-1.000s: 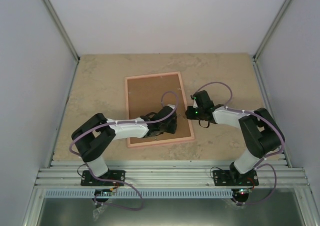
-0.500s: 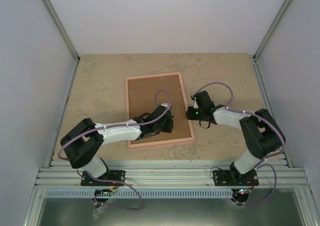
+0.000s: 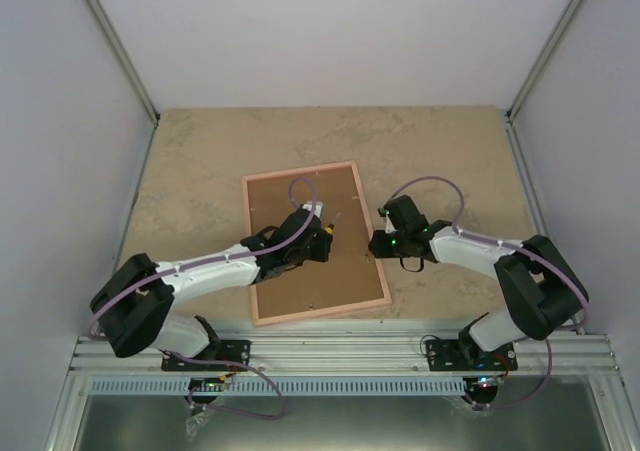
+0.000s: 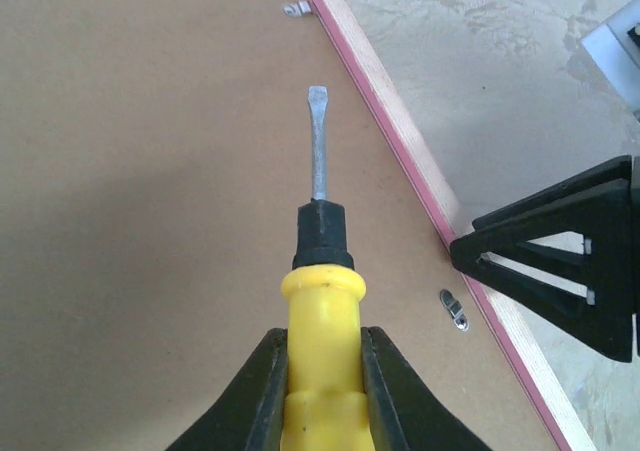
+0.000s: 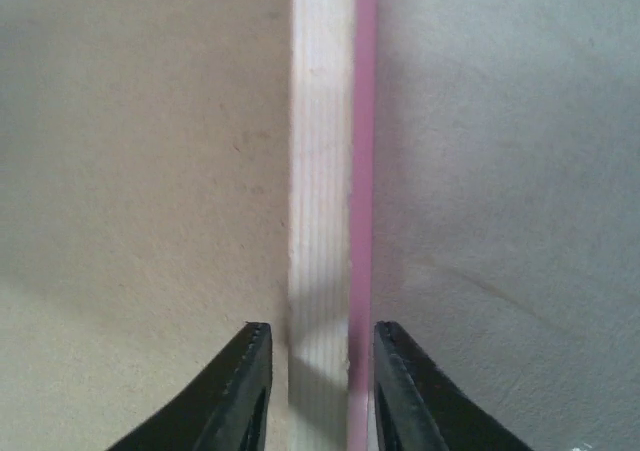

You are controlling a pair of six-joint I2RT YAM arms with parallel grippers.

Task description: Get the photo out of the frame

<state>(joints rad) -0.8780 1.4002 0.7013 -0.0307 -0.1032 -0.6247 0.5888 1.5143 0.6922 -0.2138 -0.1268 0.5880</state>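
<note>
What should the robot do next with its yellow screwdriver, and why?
Probably nudge the screwdriver tip forward to the metal tab by the pink edge of the frame and swivel it aside. The brown back is still in, and the left tool grips the screwdriver.

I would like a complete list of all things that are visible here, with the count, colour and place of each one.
table: 1, beige, under everything.
frame: 1, pink, back side up on the table.
backing board: 1, brown, inside the frame.
metal tabs: 5 seen, silver, around the board's edges.
screwdriver: 1, yellow handle, grey blade, above the board.
left tool: 1, black, shut on the screwdriver.
right tool: 1, black, open, astride the frame's right rail.
</note>
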